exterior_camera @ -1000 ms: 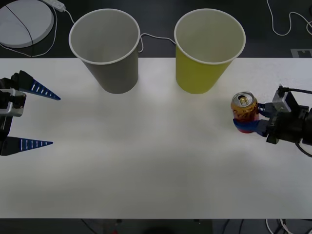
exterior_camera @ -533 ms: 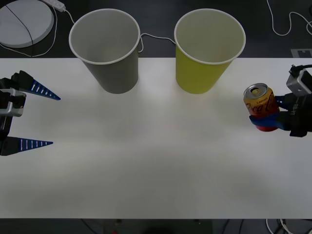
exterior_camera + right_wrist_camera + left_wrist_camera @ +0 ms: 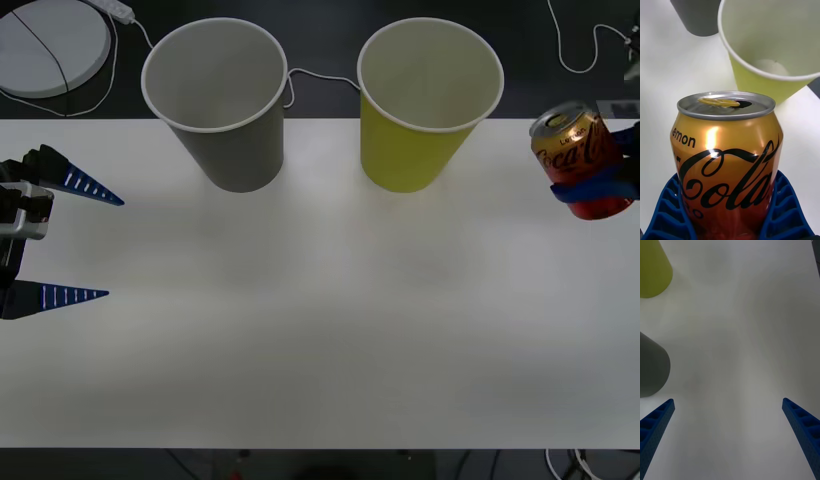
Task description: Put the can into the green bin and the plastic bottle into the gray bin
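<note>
White table (image 3: 320, 340) first: left gripper (image 3: 60, 240) idles wide open at its edge. Right gripper (image 3: 600, 190) grips the can (image 3: 580, 155), lifted beside the green bin (image 3: 425, 110). Both bins, including the gray bin (image 3: 220, 105), look unfilled; I see no bottle.

Right gripper (image 3: 600, 190) is raised right of the green bin (image 3: 425, 110), fingers clamped; left gripper (image 3: 62, 238) waits spread wide far to its left

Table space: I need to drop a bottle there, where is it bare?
The table is bare across its near half, between the open left gripper and the right edge. Crowded only at the far edge: gray bin, green bin, and the can held in the right gripper.
</note>
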Tool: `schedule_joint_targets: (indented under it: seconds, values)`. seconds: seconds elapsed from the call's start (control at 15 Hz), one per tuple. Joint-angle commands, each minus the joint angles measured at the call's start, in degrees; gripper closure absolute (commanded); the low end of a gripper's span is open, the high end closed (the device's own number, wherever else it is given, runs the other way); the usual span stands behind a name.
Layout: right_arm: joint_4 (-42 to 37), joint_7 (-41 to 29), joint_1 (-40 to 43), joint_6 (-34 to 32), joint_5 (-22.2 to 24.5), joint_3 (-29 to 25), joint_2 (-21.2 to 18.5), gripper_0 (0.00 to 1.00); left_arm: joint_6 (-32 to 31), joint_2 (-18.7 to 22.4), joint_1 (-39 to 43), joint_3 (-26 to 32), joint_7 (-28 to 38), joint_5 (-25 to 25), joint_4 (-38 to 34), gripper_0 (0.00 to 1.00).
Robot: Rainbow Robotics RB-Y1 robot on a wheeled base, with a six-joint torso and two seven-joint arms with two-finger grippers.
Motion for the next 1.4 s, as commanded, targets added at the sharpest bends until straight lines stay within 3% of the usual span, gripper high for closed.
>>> schedule_joint_targets:
  seconds: [0.07, 0.27, 0.6, 0.87, 1.13, 1.4]
  values:
    - [0.32, -7.22, -6.53, 0.01, -0.16, 5.59, -4.55, 1.0, 0.0, 0.0, 0.0, 0.0, 0.0, 0.0, 0.0, 0.0]
    - [4.46, -10.12, -15.06, 0.01, -0.16, 12.97, -6.57, 1.0, 0.0, 0.0, 0.0, 0.0, 0.0, 0.0, 0.0, 0.0]
    - [16.76, -10.04, -31.58, 0.01, 0.81, 26.42, -5.78, 1.0, 0.0, 0.0, 0.0, 0.0, 0.0, 0.0, 0.0, 0.0]
    - [25.81, -9.07, -40.98, 0.01, 4.85, 33.1, -1.38, 1.0, 0.0, 0.0, 0.0, 0.0, 0.0, 0.0, 0.0, 0.0]
    - [33.81, -8.1, -47.58, 0.01, 12.15, 36.18, 5.03, 1.0, 0.0, 0.0, 0.0, 0.0, 0.0, 0.0, 0.0, 0.0]
    - [41.37, -7.22, -52.23, 0.01, 16.28, 39.69, 9.78, 1.0, 0.0, 0.0, 0.0, 0.0, 0.0, 0.0, 0.0, 0.0]
